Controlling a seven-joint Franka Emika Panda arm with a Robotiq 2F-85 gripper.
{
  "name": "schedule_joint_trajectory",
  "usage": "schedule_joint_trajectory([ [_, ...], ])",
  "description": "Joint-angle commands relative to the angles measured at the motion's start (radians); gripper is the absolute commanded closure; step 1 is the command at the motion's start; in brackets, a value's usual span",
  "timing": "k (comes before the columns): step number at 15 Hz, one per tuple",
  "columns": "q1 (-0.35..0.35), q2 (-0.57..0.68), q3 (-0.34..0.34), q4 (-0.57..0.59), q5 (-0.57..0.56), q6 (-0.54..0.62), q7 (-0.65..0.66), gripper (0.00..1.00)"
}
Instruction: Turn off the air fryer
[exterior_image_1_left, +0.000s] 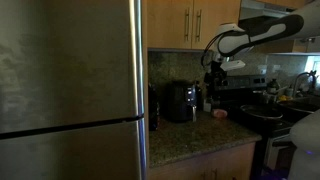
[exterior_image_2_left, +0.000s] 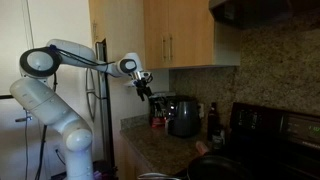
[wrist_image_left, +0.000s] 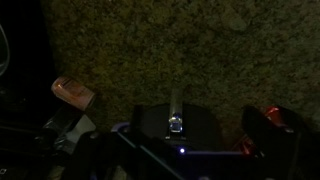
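The air fryer (exterior_image_1_left: 181, 101) is a black boxy appliance standing on the granite counter against the back wall, also seen in an exterior view (exterior_image_2_left: 183, 117). My gripper (exterior_image_1_left: 213, 79) hangs in the air above and slightly to one side of it, clear of it, in both exterior views (exterior_image_2_left: 145, 90). In the dark wrist view I look down on the air fryer's top (wrist_image_left: 180, 125), which has a shiny knob or handle; the small blue light is on my gripper. My fingers are too dark to make out there.
A large stainless-steel fridge (exterior_image_1_left: 70, 90) fills one side. A black stove with pots (exterior_image_1_left: 265, 112) stands beside the counter. Bottles (exterior_image_2_left: 156, 112) and small items (exterior_image_1_left: 218, 114) flank the air fryer. Wooden cabinets (exterior_image_2_left: 185, 35) hang above.
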Motion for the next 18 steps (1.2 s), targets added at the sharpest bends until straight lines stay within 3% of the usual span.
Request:
schedule_joint_trajectory([
  [1, 0.015, 0.002, -0.012, 0.002, -0.008, -0.003, 0.007, 0.0],
  [5, 0.018, 0.049, -0.008, -0.042, 0.001, -0.001, 0.014, 0.0],
  [12, 0.006, 0.162, -0.005, -0.164, 0.004, 0.331, 0.151, 0.0],
  [18, 0.007, 0.168, -0.01, -0.153, -0.002, 0.331, 0.168, 0.0],
])
